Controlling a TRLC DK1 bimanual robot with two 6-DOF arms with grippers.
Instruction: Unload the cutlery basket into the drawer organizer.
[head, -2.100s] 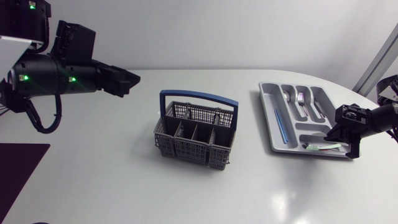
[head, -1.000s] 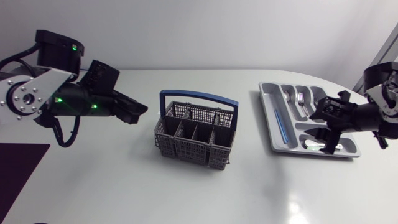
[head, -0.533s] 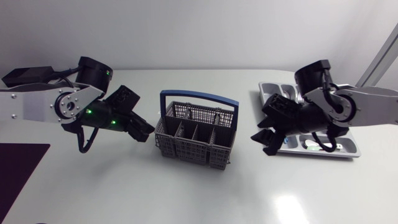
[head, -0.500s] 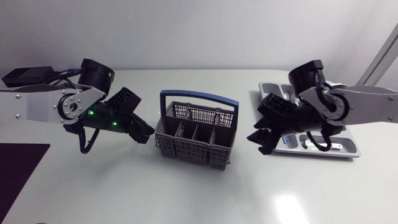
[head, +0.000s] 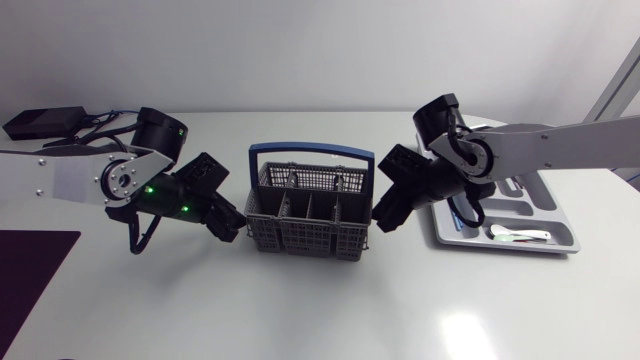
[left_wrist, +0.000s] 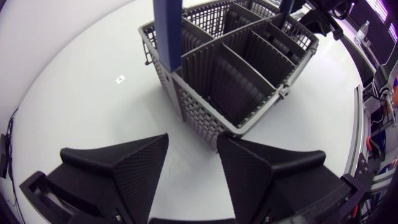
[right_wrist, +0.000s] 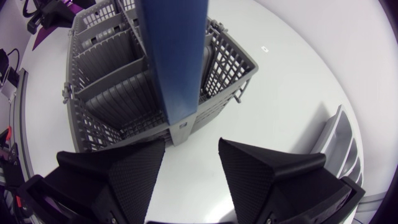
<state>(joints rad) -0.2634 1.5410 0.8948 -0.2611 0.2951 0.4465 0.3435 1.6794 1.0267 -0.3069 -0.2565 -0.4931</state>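
**— From above, where do you stand?**
— My left claw (head: 228, 218) is just beside one end of the cutlery basket (head: 308, 238). My right claw (head: 385, 212) is at the other end. The drawer organizer (head: 562, 238) lies on the surface (head: 300, 310) behind my right claw.

**— And the left wrist?**
— My left claw (left_wrist: 193, 146) is released, and a corner of the basket (left_wrist: 230, 68) is just ahead of it.

**— The right wrist?**
— My right claw (right_wrist: 191, 146) is spread too. The foot of the blue handle (right_wrist: 171, 56) is just ahead of it, and the organizer (right_wrist: 339, 149) is off to its side.
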